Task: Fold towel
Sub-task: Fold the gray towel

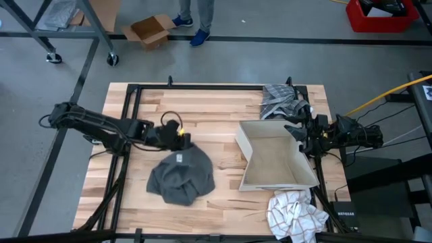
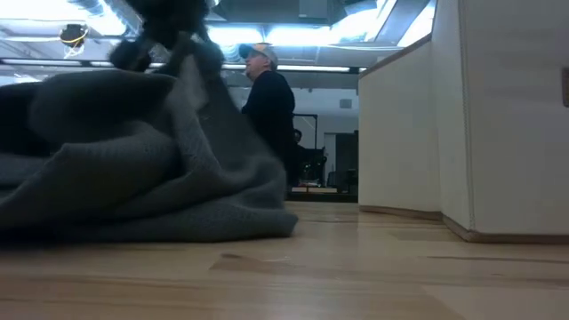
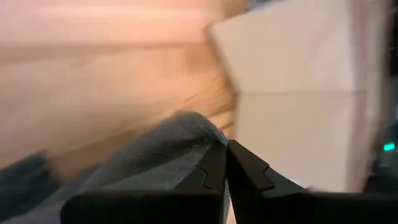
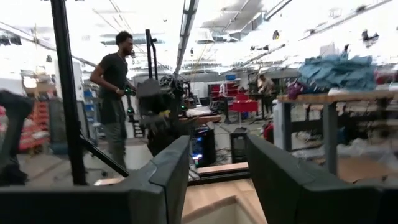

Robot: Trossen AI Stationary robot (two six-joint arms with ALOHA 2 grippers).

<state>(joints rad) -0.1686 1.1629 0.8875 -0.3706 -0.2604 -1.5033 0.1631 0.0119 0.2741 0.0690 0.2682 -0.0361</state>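
wooden table: grey towel heaped near its middle, beside white box. left gripper pinched tight on towel's far edge. right gripper parked, fingers apart, empty. risk: thin pinch slipping, or bunched cloth dragging and knocking box.

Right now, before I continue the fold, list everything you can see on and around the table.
Grey towel: one, crumpled, left-centre of table.
White bin: one, open, right of centre.
Striped cloth: one, grey, far right corner.
Checked cloth: one, white, near right corner.
Table: one, light wood.
Cardboard box: one, brown, on the floor beyond.
Red crate: one, floor, far right.
People: several, two in dark tops, around the table.
Left gripper: shut on the towel's far edge.
Right gripper: open, by the bin's right wall.
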